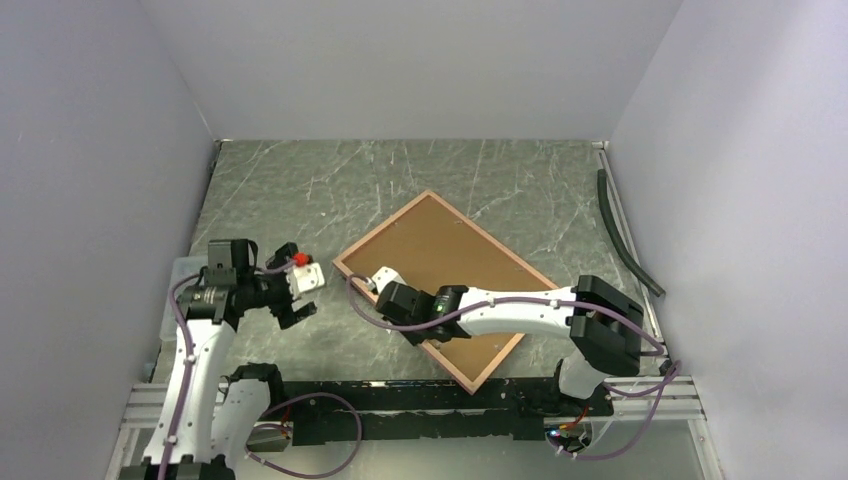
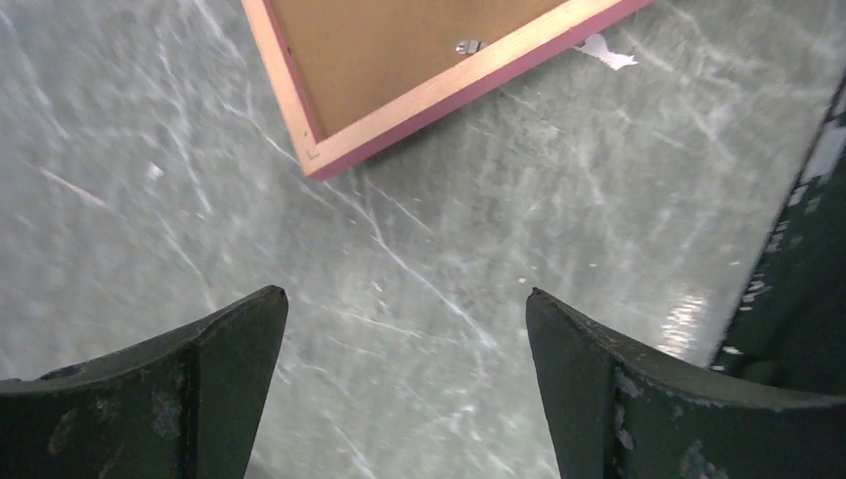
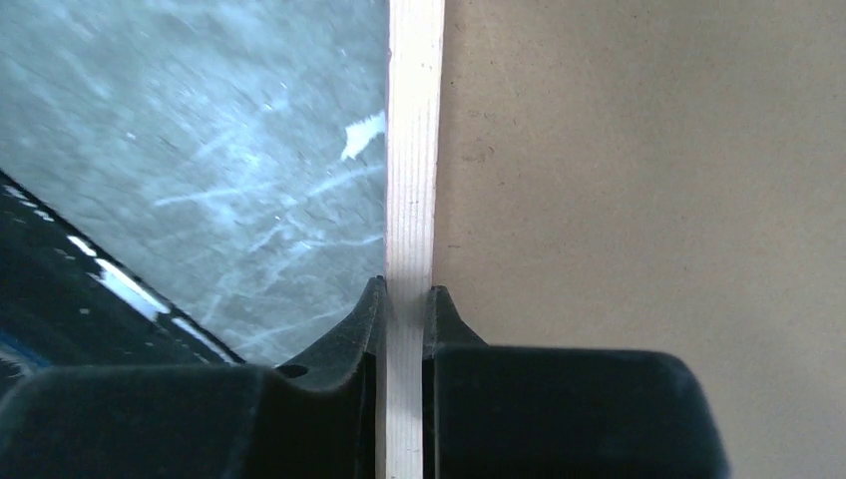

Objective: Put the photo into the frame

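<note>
**Frame lying rear side up on the table, right gripper pinching its rail**

From the top external view, we are seeing the frame (image 1: 447, 250) lying flat on the dark marbled table (image 1: 300, 180), its brown rear side facing up; it is turned corner-on like a diamond and sitting at the middle of the table, a little to the right. The right arm is reaching across the frame from the right, and the right gripper (image 1: 368, 288) is meeting the near-left edge. The left gripper (image 1: 300, 290) is hovering over bare table to the left of the frame, apart from it, with its jaws spread.

From the left wrist view, we are looking down past the left gripper (image 2: 407, 299); its two dark fingers (image 2: 219, 399) are standing wide apart with only the table (image 2: 150, 180) between them. One corner of the frame (image 2: 449, 90) is showing at the top, its pale wooden rail edged in pink on the outside; a brown panel (image 2: 399, 40) is lying inside the rail, a small silver tab (image 2: 469, 46) is sitting on that panel, and a white scrap (image 2: 609, 55) is lying on the table just beside the frame's outer edge.

From the right wrist view, we are watching the right gripper (image 3: 404, 299) pinching the frame (image 3: 414, 150) by its pale rail, one finger pressing against each side. The brown panel (image 3: 648, 150) is filling the right of the view; the table (image 3: 180, 120) is filling the left, with the white scrap (image 3: 364, 135) lying just beside the rail.
</note>
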`<state>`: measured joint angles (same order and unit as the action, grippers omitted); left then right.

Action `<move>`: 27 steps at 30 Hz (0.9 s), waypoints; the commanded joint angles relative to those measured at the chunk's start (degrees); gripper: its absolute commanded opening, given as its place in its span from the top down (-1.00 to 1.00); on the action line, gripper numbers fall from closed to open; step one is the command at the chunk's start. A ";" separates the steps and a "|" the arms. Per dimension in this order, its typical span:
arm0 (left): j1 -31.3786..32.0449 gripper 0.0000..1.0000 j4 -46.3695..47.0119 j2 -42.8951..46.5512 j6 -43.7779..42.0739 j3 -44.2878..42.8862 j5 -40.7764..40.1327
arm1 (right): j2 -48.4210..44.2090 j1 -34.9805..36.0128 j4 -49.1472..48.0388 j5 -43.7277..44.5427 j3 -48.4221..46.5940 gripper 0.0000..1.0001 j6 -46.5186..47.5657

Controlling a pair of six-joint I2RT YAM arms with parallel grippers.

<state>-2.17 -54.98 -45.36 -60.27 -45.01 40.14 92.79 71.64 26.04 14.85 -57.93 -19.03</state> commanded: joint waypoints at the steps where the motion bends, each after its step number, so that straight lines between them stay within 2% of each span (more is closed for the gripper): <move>1: 0.31 -0.90 7.24 5.80 -18.39 5.08 6.11 | -4.27 -0.51 -0.74 -2.28 -7.33 0.95 1.92; 5: 0.76 -0.90 13.87 10.48 -30.02 11.57 8.73 | -5.73 -1.40 1.30 -6.88 -11.43 0.97 2.21; 11: 1.72 -0.89 28.62 10.42 -38.58 17.45 10.85 | -8.43 -2.33 3.86 -10.67 -16.10 0.97 2.55; 13: 4.42 -0.82 28.83 7.90 -39.44 15.68 8.96 | -9.20 -2.33 4.04 -10.36 -17.06 0.97 2.74; 16: 8.48 -0.72 33.99 6.13 -35.67 14.67 5.45 | -9.01 -2.70 5.68 -10.90 -19.08 0.97 2.85; 19: 11.44 -0.61 32.15 4.38 -36.68 13.00 3.96 | -8.18 -2.77 6.98 -11.61 -20.91 0.95 3.18; 22: 14.44 -0.41 31.40 2.21 -36.76 11.58 1.38 | -7.83 -2.86 7.52 -11.49 -22.20 0.95 3.76; 24: 15.75 -0.17 31.75 0.85 -36.21 10.50 -0.22 | -7.88 -3.12 8.22 -11.30 -23.05 0.91 3.98; 27: 16.94 0.31 30.42 -0.04 -35.25 8.31 -0.95 | -8.64 -3.76 9.49 -10.07 -23.87 0.54 4.70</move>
<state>13.39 -25.50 -44.62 -94.91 -32.53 40.86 87.05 68.47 37.32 3.62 -77.06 -17.08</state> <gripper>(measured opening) 0.456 0.160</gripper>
